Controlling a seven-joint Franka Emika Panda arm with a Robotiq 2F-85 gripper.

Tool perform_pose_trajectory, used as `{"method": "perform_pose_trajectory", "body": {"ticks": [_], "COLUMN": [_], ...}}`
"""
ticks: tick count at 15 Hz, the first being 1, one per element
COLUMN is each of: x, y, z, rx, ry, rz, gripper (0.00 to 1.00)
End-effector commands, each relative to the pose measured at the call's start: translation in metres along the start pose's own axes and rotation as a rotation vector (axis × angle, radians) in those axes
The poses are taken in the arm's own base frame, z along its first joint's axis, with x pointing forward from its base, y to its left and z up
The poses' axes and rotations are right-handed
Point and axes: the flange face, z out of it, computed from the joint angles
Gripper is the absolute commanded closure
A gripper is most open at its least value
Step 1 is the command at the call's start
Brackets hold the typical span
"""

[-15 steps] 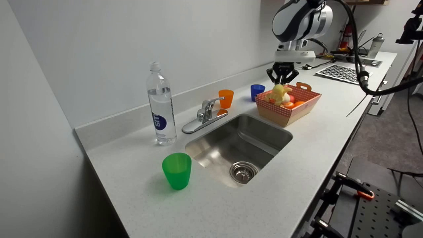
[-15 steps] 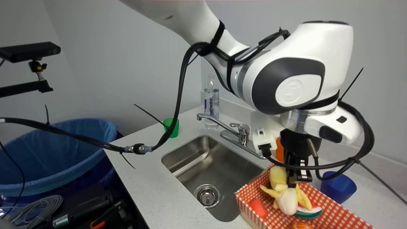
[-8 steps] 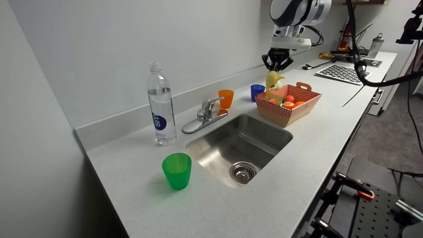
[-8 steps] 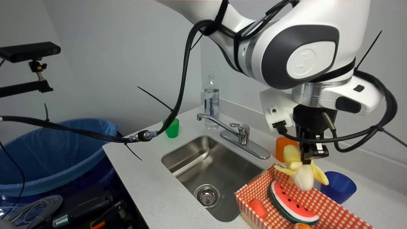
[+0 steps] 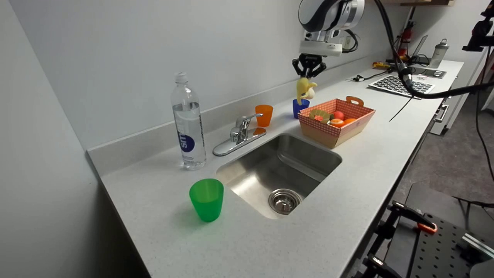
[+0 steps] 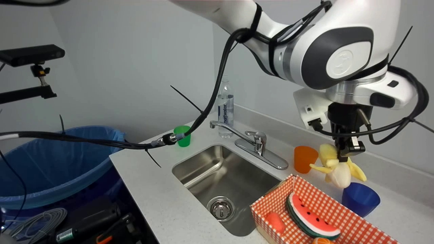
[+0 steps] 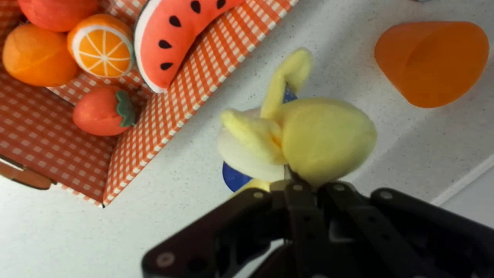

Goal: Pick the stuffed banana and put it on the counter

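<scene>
The stuffed banana is yellow with a pale peeled end and hangs from my gripper in both exterior views (image 5: pixel 302 87) (image 6: pixel 340 174). In the wrist view the banana (image 7: pixel 326 135) hides the fingertips in part. My gripper (image 5: pixel 307 75) is shut on it, also seen in an exterior view (image 6: pixel 343 158) and in the wrist view (image 7: pixel 297 183). The banana is in the air outside the basket, near the blue cup (image 6: pixel 361 200) and partly over it in the wrist view (image 7: pixel 234 178). The counter (image 5: pixel 247 247) is pale grey-white with an inset sink (image 5: pixel 266 173).
The checkered basket (image 5: pixel 318 131) with soft fruit stands beside the sink. A stuffed watermelon slice (image 6: pixel 310 217) lies in it. An orange cup (image 6: pixel 305 159), the faucet (image 5: pixel 241 133), a water bottle (image 5: pixel 189 131) and a green cup (image 5: pixel 207 200) stand on the counter. The wall is behind.
My gripper has lifted the banana up out of the basket and carried it toward the wall, to near the blue cup. The watermelon slice is uncovered now. The basket has not moved.
</scene>
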Motion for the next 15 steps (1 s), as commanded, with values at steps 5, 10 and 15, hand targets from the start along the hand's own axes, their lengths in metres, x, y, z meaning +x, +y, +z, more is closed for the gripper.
{"method": "perform_pose_trajectory", "body": {"ticks": [5,10,15], "x": [0.012,0.014,0.009], "y": [-0.032,-0.025,-0.020], "z": [0.033,0.053,0.061], "rx": [-0.011,-0.035,-0.033], "ry": [-0.003,-0.022,-0.054], "rz": [-0.001,-0.008,-0.016], "gripper": [0.98,0.98,0.98]}}
